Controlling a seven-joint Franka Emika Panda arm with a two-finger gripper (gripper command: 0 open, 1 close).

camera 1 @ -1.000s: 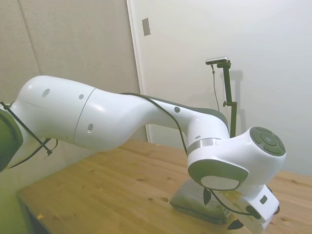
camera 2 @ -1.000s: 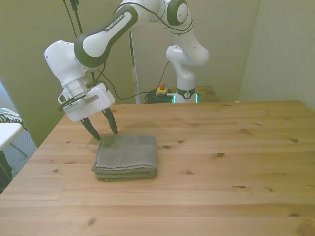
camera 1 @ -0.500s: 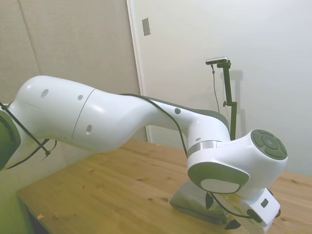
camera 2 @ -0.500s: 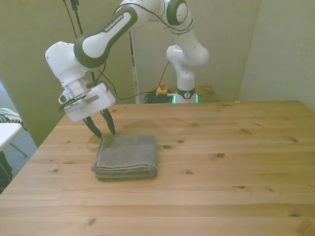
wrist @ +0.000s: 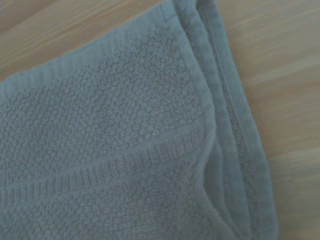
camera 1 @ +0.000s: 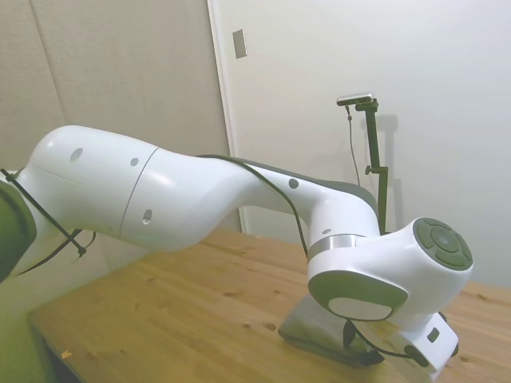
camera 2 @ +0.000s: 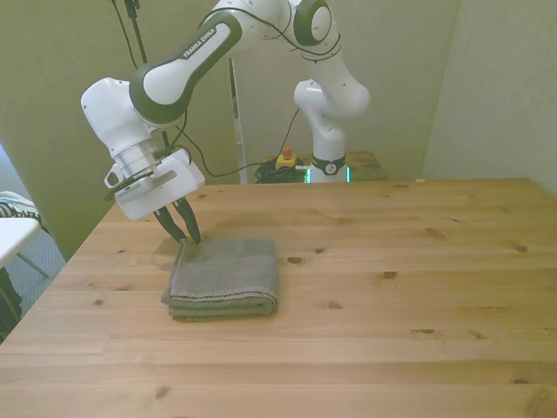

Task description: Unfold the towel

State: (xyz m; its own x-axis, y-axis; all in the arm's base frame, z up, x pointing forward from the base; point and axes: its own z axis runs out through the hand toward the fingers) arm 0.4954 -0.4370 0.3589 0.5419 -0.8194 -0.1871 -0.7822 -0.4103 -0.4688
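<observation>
Wooden table (camera 2: 392,296), one folded towel (camera 2: 228,277) (grey-green).

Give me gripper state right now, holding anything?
Gripper: fingers nearly together at the far corner of the towel on the front view's left; whether they pinch cloth cannot be told. Towel lies folded on the table.

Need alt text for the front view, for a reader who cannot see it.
A folded grey-green towel lies on a wooden table toward the front view's left. A white robot arm's gripper has its dark fingers nearly together at the towel's far left corner.
</observation>
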